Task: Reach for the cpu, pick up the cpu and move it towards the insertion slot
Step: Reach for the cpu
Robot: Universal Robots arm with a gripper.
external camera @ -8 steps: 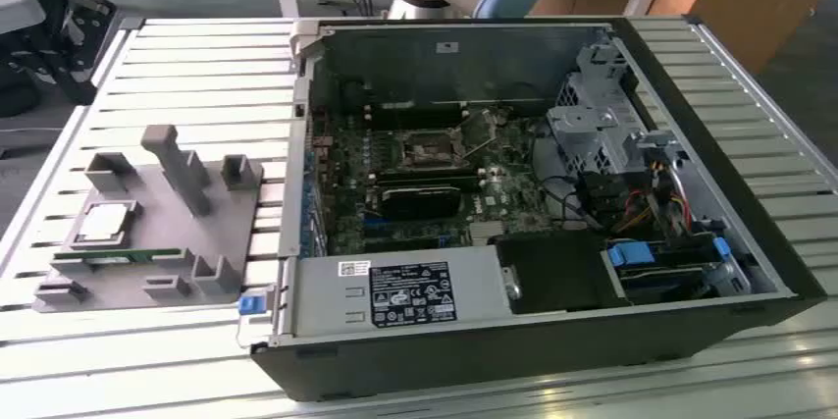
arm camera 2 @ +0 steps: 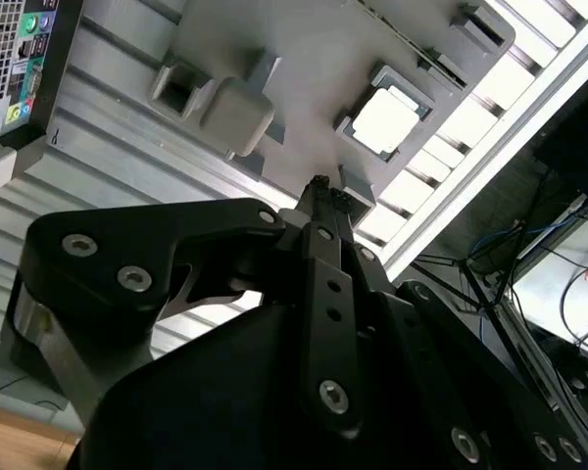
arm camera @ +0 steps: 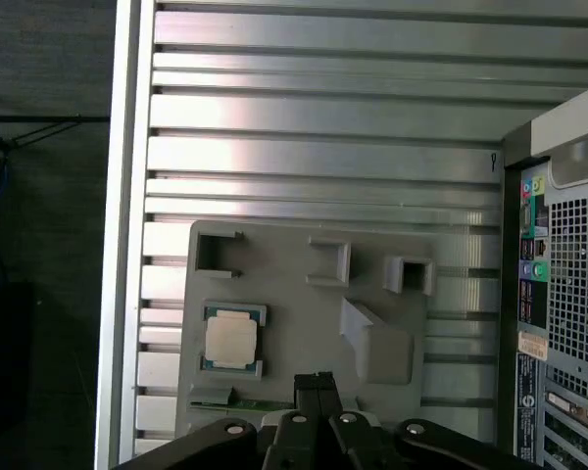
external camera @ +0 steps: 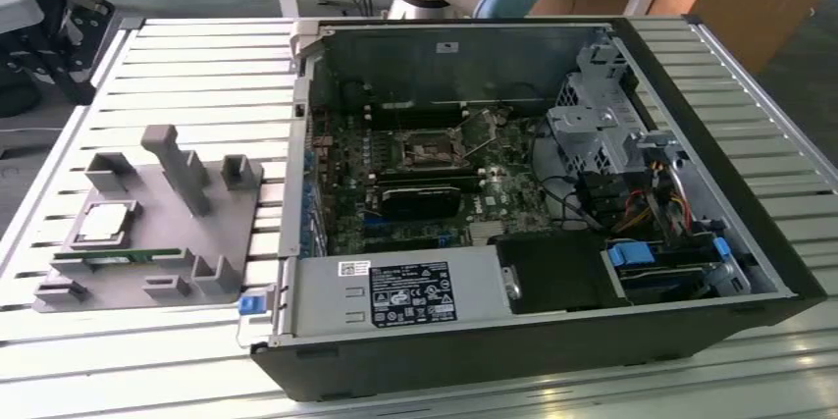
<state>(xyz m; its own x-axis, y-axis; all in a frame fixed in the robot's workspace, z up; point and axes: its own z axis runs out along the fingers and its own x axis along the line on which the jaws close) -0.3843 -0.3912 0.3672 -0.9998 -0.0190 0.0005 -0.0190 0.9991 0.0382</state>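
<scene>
The step in hand is the reach, at its very start. The cpu [external camera: 105, 223] lies flat, silver top up, in a shallow recess of the grey fixture [external camera: 157, 237], which sits on the slatted counter [external camera: 210, 66]. In the exterior view the fixture is at 9 o'clock from the open computer case [external camera: 524, 365]. A thin green memory stick [external camera: 118, 257] lies just beside the cpu, at its 6 o'clock in that view.

Both wrist views look down past the pincer [arm camera 2: 323, 201] onto the same fixture [arm camera 2: 304, 59]. The cpu [arm camera 2: 385, 120] shows bright and untouched in its recess. In the first wrist view the pincer [arm camera: 316, 384] has its two tips pressed together on nothing. They hang clear of the fixture [arm camera: 304, 313], off to one side of the cpu [arm camera: 230, 340] and nearer the memory stick [arm camera: 220, 401]. Nothing has been lifted.

The insertion slot [external camera: 426, 152] is the dark square socket with a shiny frame on the green board inside the case. It sits between 2 and 3 o'clock from the cpu in the exterior view, well apart from it and past the case's side wall.

By judgement, the reach calls for three things. The tips must part wide enough to span the chip. The pincer must centre over the cpu rather than over the fixture's edge. The approach must be square, so that the tips meet opposite rims and stay off the memory stick.
</scene>
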